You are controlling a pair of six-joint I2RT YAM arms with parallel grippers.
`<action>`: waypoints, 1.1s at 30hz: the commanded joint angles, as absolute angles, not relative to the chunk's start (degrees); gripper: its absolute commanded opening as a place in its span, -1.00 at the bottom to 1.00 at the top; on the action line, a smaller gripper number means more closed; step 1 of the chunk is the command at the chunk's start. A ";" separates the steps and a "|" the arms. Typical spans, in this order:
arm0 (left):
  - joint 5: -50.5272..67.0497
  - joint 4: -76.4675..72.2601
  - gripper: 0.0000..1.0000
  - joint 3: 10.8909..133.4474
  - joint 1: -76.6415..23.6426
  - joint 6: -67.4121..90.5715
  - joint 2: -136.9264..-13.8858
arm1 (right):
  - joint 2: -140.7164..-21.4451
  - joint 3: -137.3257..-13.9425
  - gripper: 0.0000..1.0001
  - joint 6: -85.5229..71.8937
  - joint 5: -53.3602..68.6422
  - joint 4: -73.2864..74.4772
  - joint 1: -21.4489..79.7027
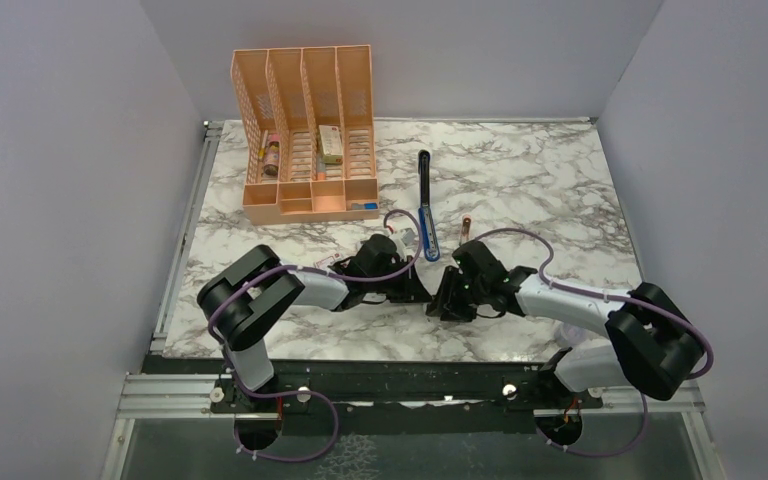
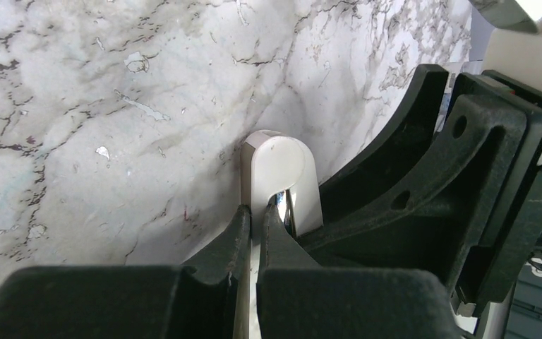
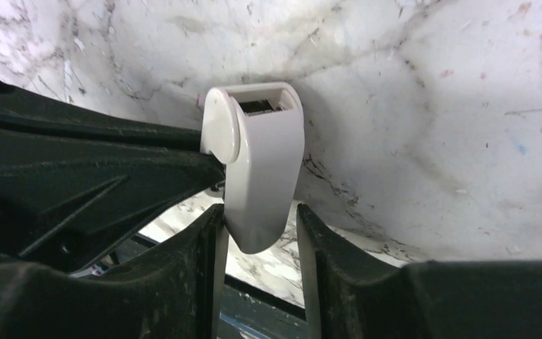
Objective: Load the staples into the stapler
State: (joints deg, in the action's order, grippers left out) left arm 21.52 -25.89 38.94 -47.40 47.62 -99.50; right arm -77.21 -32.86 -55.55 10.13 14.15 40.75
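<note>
The fingers (image 2: 234, 240) of your left gripper (image 2: 256, 226) were clamped on a small white curved piece (image 2: 279, 166), pinching its thin edge so that the rounded end stood clear in front of the wrist camera. The fingers of your right gripper (image 3: 257, 226) stood apart on either side of the same piece. One finger was at its side and a gap showed beside the other, so they bracketed the piece without gripping it.

Both arms met just below the middle of the top view, over the marble desk (image 1: 540, 180). The left arm appeared to be steadying the piece so that the right could take it or work on it. A dark slot with a glint of metal showed at the piece's top end in the right wrist view. What the metal was could not be told.

The stapler (image 1: 426, 205), blue and black, lay untouched above centre of the top view, just beyond the two grippers, its length running up the frame. The staples could not be picked out with certainty in any view. A peach rack (image 1: 280, 210) stood at the upper left. By the look of things, loading had not yet begun.
</note>
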 commanded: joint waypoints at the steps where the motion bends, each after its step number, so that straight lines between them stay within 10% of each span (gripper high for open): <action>1: 21.21 -24.52 -1.00 37.47 -47.11 47.22 -101.34 | -77.07 -32.07 -0.18 -58.64 6.73 8.29 40.44; 7: 20.98 -24.61 -1.00 37.02 -47.10 45.15 -101.16 | -74.55 -33.19 -0.48 -58.87 2.22 11.61 40.42; 33: 22.37 -22.32 -1.00 37.79 -47.29 38.06 -103.45 | -74.18 -41.99 -0.41 -49.00 -5.69 22.67 33.11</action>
State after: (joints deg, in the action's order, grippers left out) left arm 21.67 -29.74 38.74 -47.00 40.86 -101.49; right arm -72.47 -40.18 -52.53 -0.38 23.27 34.41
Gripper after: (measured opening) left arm 0.020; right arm 0.324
